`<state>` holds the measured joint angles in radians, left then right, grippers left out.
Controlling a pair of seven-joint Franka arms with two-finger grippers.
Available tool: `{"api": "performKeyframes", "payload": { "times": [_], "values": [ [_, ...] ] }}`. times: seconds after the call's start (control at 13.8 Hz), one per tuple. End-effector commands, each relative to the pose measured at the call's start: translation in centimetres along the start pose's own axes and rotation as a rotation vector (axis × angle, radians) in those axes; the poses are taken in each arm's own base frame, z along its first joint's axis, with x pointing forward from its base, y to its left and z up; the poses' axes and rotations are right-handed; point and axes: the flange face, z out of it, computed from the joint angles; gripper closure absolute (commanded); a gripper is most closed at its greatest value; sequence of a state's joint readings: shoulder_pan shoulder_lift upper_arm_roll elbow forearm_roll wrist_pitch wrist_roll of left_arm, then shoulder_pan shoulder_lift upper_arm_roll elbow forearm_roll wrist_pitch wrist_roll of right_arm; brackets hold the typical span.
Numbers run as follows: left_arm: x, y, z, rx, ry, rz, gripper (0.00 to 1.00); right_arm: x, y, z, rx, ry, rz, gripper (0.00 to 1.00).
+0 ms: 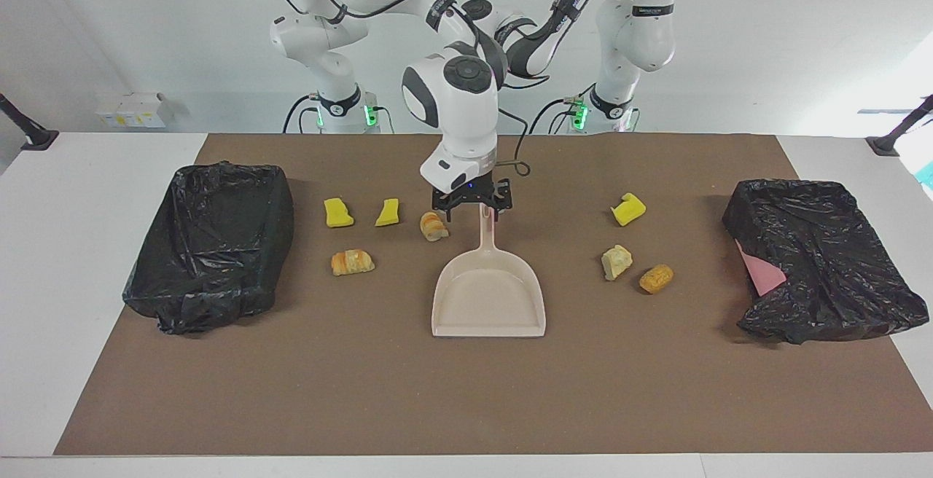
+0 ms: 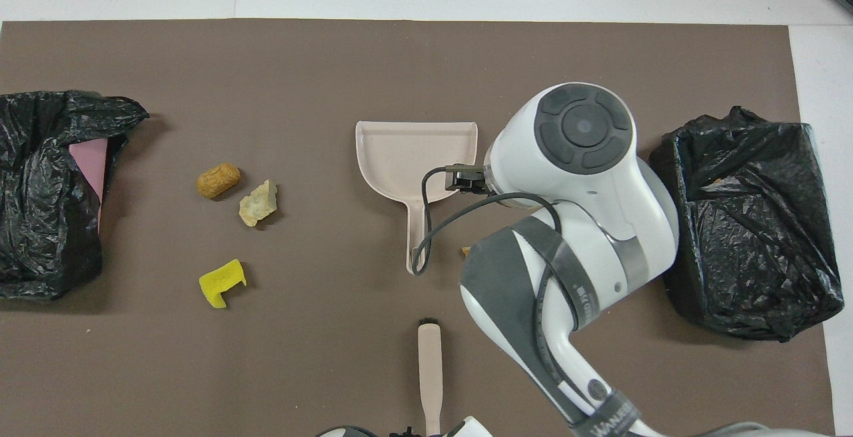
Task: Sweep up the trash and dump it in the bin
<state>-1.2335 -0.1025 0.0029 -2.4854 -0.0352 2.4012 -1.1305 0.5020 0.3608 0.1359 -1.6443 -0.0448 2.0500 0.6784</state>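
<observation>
Two arms: the right arm is at work and the left arm is taking hold of the brush at the robots' edge of the mat.
Right arm pose: it rises from its base, arches across toward the middle of the worktop and drops with the wrist pointing straight down.
Right gripper: well above the end of the dustpan handle, fingers spread wide. They do not touch it, and it has hold of nothing.
Left gripper: only its tip shows at the bottom edge of the overhead view, closing on the handle end of the brush.
Brush: nearer to the robots than the dustpan, in line with its handle, bristles toward it.
Dustpan: flat in the middle of the brown mat, handle toward the robots.
Trash: seven pieces lie on the mat, none in a bin.
Toward the right arm's end: two yellow sponge bits, a bread roll just beside the dustpan handle, and a croissant.
Toward the left arm's end: a yellow sponge bit, a pale bread chunk and a brown bun.
Bins: two black-bagged bins, one at each end of the mat.
</observation>
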Motion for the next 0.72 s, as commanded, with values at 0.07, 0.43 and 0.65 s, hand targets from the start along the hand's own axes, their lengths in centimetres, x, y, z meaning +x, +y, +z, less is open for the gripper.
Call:
{"api": "performKeyframes", "payload": {
  "times": [0.07,0.43,0.65],
  "values": [
    [1.8,-2.0,-1.1,0.022,-0.018,-0.062,1.0,-0.9,-2.8,3.9,0.017,0.006,0.019,0.0],
    [3.3,-5.6,-1.4,0.054,-0.025,-0.058,1.0,-2.5,-1.7,6.6,0.002,-0.006,-0.004,0.0],
    [4.2,-9.3,-1.1,0.084,-0.027,-0.021,1.0,-2.9,-1.1,7.0,-0.012,-0.02,-0.018,0.09]
  ]
}}
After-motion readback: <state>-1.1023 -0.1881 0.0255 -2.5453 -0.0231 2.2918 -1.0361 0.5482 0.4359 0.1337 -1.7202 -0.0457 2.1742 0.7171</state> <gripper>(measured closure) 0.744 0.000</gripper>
